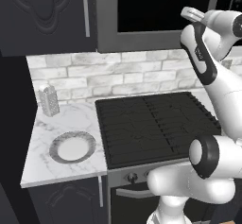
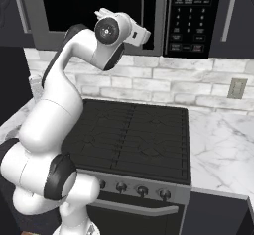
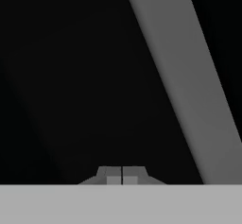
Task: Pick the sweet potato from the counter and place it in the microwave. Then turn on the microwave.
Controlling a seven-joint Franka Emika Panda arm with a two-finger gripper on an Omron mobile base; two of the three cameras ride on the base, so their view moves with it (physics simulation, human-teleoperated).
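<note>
The microwave (image 2: 99,35) hangs above the stove with its dark glass door (image 1: 156,5) closed and its black button panel (image 2: 191,16) at the right. My arm is raised in front of the door, wrist (image 2: 110,29) level with the door's lower edge. In the hand view my gripper (image 3: 122,176) is shut with nothing between the tips, close to the dark glass and beside a slanting strip of grey door frame (image 3: 189,76). The sweet potato is out of view. The marble counter (image 1: 61,121) runs left and right (image 2: 223,149) of the stove.
A black ridged stovetop (image 1: 151,124) lies below the microwave. A round grey-rimmed plate (image 1: 72,147) and a small metal grater (image 1: 48,100) sit on the left counter. A wall outlet (image 2: 237,88) is on the brick backsplash. Dark cabinets (image 1: 42,15) flank the microwave.
</note>
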